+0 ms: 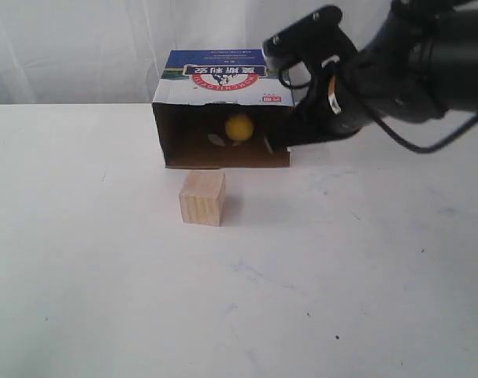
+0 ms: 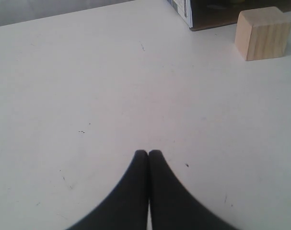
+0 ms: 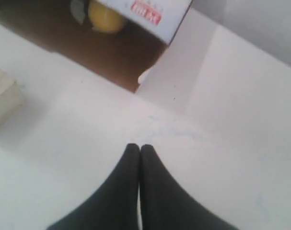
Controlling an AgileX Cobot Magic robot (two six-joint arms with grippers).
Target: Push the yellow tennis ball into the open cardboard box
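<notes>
The yellow tennis ball (image 1: 239, 127) lies inside the open cardboard box (image 1: 220, 79), against its dark interior. In the right wrist view the ball (image 3: 106, 17) shows under the box's printed top (image 3: 155, 12). My right gripper (image 3: 139, 146) is shut and empty, over the white table just in front of the box's right front corner; in the exterior view its tip (image 1: 272, 143) sits by that corner. My left gripper (image 2: 148, 152) is shut with nothing in it, well above bare table, well away from the box (image 2: 207, 12). It does not show in the exterior view.
A pale wooden cube (image 1: 202, 198) stands on the white table (image 1: 341, 276) a little in front of the box's opening; the cube (image 2: 262, 32) also shows in the left wrist view, and its edge (image 3: 1, 98) in the right wrist view. A white curtain hangs behind.
</notes>
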